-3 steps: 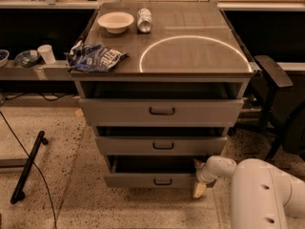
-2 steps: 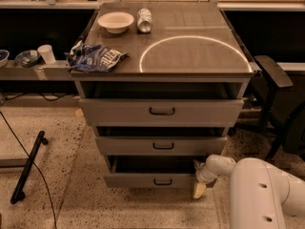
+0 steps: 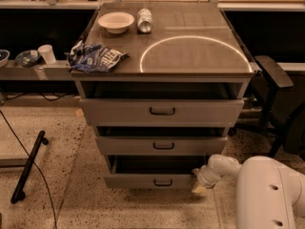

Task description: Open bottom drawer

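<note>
The bottom drawer (image 3: 143, 181) is the narrowest grey front, low on the cabinet, with a small dark loop handle (image 3: 163, 182) at its centre. It stands slightly pulled out, with a dark gap above its front. My white arm (image 3: 267, 194) comes in from the lower right. My gripper (image 3: 199, 182) is at the drawer's right end, close to the floor, to the right of the handle. A pale fingertip (image 3: 197, 189) shows below the wrist.
Two wider grey drawers (image 3: 162, 111) (image 3: 162, 145) sit above, both slightly open. The cabinet top holds a white bowl (image 3: 116, 21), a can (image 3: 144, 20) and a blue chip bag (image 3: 95, 57). A black chair (image 3: 276, 104) stands right; a black bar (image 3: 28, 168) lies left.
</note>
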Controlling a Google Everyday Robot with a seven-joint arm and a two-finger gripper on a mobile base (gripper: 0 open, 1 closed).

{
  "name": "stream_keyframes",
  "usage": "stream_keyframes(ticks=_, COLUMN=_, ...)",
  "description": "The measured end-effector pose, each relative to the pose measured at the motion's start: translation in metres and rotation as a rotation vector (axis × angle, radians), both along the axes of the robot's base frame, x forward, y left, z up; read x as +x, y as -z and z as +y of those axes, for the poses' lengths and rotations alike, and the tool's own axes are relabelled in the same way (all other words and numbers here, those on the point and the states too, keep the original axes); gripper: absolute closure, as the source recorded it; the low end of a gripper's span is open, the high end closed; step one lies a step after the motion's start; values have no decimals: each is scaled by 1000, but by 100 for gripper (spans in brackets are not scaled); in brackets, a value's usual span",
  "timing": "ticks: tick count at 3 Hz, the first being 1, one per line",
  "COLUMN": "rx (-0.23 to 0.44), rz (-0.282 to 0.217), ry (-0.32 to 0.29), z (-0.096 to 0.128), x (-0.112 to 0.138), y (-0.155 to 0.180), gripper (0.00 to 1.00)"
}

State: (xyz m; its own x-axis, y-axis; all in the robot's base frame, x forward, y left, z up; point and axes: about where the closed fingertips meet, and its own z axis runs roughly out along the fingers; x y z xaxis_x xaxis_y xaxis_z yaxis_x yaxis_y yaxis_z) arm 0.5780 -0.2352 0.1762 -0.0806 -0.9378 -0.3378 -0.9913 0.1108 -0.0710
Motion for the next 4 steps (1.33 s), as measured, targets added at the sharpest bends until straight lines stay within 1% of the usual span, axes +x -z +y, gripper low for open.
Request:
stream_keyframes(ticks=1, rx=-2, rz=40, ry=-6, z=2, x=-19, y=-5, gripper=65)
stream_keyframes(ticks=2, rx=10, rz=74, ry=-16, z=3, x=-40, y=-11, gripper=65)
stream_keyframes(ticks=3, rx=41, rz=114, ry=-58, z=9, x=-58, y=-12, gripper=42)
stream_keyframes(ticks=4, rx=66, rz=111, ry=-97, z=16, x=-60, y=-13, gripper=17)
